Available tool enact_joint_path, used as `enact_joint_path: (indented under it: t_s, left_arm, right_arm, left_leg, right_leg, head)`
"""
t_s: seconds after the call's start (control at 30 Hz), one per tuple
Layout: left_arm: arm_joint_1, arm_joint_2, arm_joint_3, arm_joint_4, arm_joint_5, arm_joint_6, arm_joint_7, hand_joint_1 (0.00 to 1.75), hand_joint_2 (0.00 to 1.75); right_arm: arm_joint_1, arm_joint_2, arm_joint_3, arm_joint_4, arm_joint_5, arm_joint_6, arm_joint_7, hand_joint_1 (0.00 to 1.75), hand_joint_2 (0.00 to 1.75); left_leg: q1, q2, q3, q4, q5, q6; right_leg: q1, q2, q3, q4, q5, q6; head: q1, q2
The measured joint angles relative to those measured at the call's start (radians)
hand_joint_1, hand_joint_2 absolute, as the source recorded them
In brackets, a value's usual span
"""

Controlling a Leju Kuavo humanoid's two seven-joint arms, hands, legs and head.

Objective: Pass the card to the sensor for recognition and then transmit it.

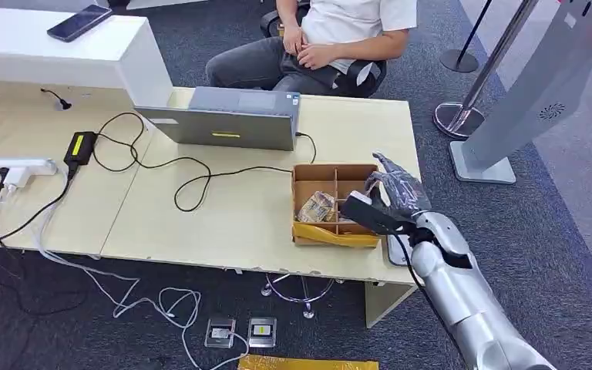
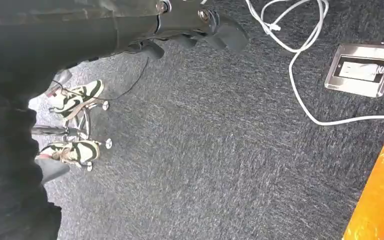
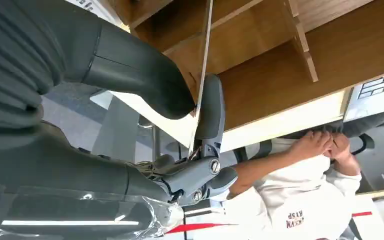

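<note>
The pale wooden table (image 1: 223, 216) spreads in front of me, and near its right end sits the brown cardboard box with inner dividers (image 1: 334, 203), one edge bound in yellow tape. A grey laptop (image 1: 227, 117) stands open behind it, and beyond that a person in a white shirt (image 1: 354, 27) sits on a chair. Off to the right a tall light-grey kiosk on a flat base (image 1: 536, 100) leans into view; I judge that may be the sensor, though I cannot tell for sure.

My right hand (image 1: 389, 196) hovers over the box's right side. In my right wrist view, my thick grey thumb (image 3: 140, 75) and a dark finger pinch the thin white card (image 3: 203, 65) edge-on above the compartments.

I judge the card to be light, stiff and smooth, so it could slip or twist in a pinch this close to its edge. A grip on the flat faces, set a little further in, should hold it steady while leaving the far end free to present.

My left hand (image 2: 200, 25) hangs above the dark carpet, fingers open, holding nothing.
</note>
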Motion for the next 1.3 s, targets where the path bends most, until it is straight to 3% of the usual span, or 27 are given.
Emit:
enact_joint_path:
  t_s: [1.3]
  left_arm:
    - [0.000,0.000,0.000,0.000,0.000,0.000,0.000,0.00,1.75]
  right_arm:
    - [0.000,0.000,-0.001,0.002,0.000,0.000,0.000,1.75,1.75]
  left_leg:
    - [0.000,0.000,0.000,0.000,0.000,0.000]
  right_leg:
    - [0.000,0.000,0.000,0.000,0.000,0.000]
  head:
    - [0.000,0.000]
